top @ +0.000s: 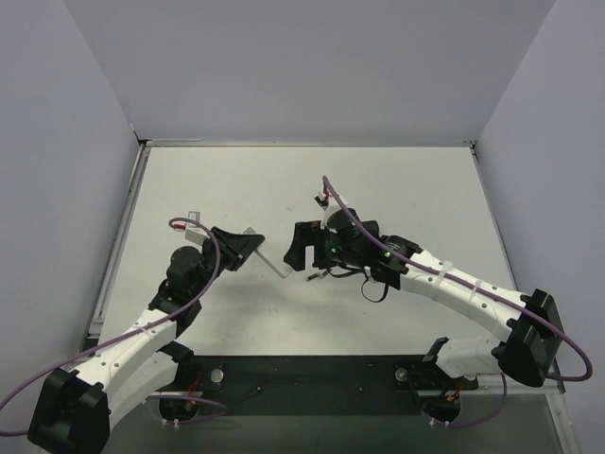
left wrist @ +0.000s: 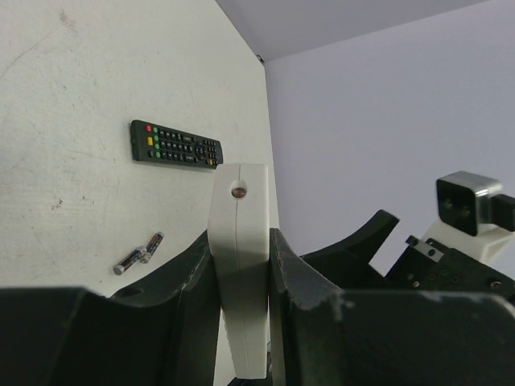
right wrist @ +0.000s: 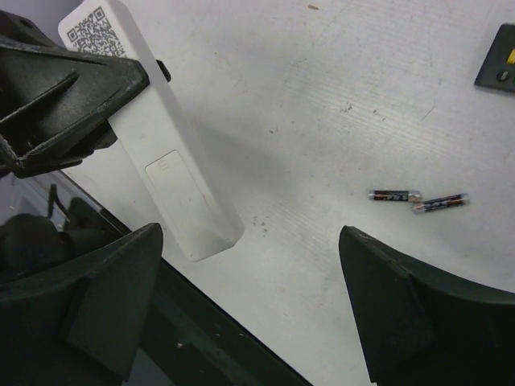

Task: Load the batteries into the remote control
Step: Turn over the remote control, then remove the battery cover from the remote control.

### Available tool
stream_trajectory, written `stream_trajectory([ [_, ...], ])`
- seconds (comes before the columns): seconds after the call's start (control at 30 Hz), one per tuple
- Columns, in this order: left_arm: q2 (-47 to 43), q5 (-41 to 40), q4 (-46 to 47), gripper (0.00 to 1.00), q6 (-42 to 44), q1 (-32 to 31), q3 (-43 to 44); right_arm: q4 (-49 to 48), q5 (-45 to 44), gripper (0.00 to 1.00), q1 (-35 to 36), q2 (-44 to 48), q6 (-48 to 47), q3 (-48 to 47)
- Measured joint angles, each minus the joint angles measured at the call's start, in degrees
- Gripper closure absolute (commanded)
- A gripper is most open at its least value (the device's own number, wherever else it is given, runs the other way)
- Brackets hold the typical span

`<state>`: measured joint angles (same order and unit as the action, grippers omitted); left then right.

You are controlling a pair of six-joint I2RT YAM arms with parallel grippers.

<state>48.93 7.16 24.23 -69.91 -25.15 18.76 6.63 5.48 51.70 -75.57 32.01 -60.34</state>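
Note:
My left gripper (top: pixel 246 248) is shut on the white remote control (top: pixel 274 260) and holds it above the table. In the left wrist view the remote (left wrist: pixel 239 201) stands edge-on between the fingers (left wrist: pixel 189 281). In the right wrist view its back (right wrist: pixel 153 153) faces up, showing a QR label and a shut battery cover. My right gripper (right wrist: pixel 249 241) is open and empty, just right of the remote's free end. The two batteries (right wrist: pixel 417 199) lie end to end on the table, to the right. They also show in the left wrist view (left wrist: pixel 138 253).
The long black remote (left wrist: pixel 175 145) lies on the table beyond the batteries; only its corner (right wrist: pixel 499 56) shows in the right wrist view. The table's dark front strip (right wrist: pixel 225 338) runs between the arm bases. Grey walls enclose the white table (top: pixel 416 189).

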Motion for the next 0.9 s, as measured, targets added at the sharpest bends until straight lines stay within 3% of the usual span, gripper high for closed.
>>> stream_trajectory([
  [0.27,-0.9,-2.4,6.6,1.0,-3.5,0.0,-1.8,-11.7,1.1,0.17,-0.3,1.4,17.3,7.3],
  [0.43,-2.0,-3.8,8.5,1.0,-5.1,0.0,-3.7,-17.8,1.5,0.28,-0.3,0.7,24.3,8.2],
  [0.67,-3.1,-5.3,10.2,1.0,-6.5,0.0,-4.3,-23.1,3.3,0.32,-0.3,-1.9,29.8,8.3],
  [0.9,-3.2,-5.7,13.0,1.0,-7.8,0.0,-5.5,-25.8,5.2,0.48,-0.4,-4.1,33.0,9.4],
])
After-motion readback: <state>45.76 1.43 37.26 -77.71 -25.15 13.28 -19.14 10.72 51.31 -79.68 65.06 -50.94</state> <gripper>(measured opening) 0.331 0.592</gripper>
